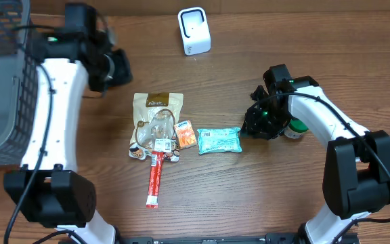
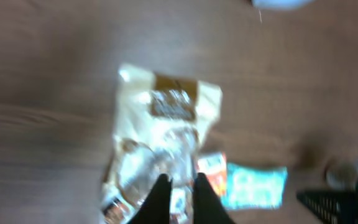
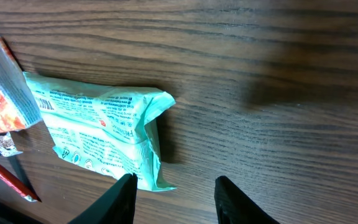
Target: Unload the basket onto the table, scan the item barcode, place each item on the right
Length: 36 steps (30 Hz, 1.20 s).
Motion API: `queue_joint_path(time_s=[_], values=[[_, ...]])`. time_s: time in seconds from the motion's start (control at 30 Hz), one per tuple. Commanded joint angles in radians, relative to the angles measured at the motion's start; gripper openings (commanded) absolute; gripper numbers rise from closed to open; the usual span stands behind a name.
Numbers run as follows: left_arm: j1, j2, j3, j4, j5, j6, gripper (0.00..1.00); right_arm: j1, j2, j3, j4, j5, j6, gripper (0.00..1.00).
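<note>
Teal snack packet [image 1: 219, 141] lies flat mid-frame on the wood surface [image 1: 263, 196], just right of a small orange packet [image 1: 185, 134], a beige pouch [image 1: 156, 108] and a red stick [image 1: 156, 179]; white barcode scanner [image 1: 194, 31] stands at top centre. Right claw [image 3: 174, 190] has its fingers apart and empty, low at the teal packet's right end. Left claw [image 2: 180, 186] has its fingers together on nothing, up-left of the beige pouch in the overhead view.

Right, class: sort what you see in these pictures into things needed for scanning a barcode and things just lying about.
For the job: white scanner; teal packet, likely the item, beside the open right gripper.
Lying about: beige snack bag; orange packet; red stick; mesh basket.
</note>
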<state>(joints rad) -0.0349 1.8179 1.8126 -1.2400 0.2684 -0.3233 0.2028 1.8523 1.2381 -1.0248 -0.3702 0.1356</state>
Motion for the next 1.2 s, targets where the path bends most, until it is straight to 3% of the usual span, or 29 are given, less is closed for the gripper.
queue_joint_path(time_s=[0.0, 0.23, 0.43, 0.97, 1.17], values=[[-0.132, 0.01, -0.132, 0.028, 0.063, -0.014, 0.05, -0.001, -0.023, 0.018, 0.001, -0.014, -0.009, 0.43], [-0.41, 0.01, -0.342, 0.245, 0.065, -0.053, 0.04, -0.001, -0.023, 0.018, -0.008, -0.022, -0.006, 0.46], [-0.514, 0.028, -0.374, 0.315, 0.015, -0.137, 0.04, -0.001, -0.023, 0.002, 0.014, -0.055, -0.005, 0.48], [-0.529, 0.287, -0.374, 0.401, -0.007, -0.163, 0.04, -0.001, -0.023, -0.095, 0.13, -0.106, 0.039, 0.48], [-0.529, 0.342, -0.374, 0.402, -0.005, -0.163, 0.04, -0.001, -0.023, -0.223, 0.301, -0.152, 0.126, 0.48]])
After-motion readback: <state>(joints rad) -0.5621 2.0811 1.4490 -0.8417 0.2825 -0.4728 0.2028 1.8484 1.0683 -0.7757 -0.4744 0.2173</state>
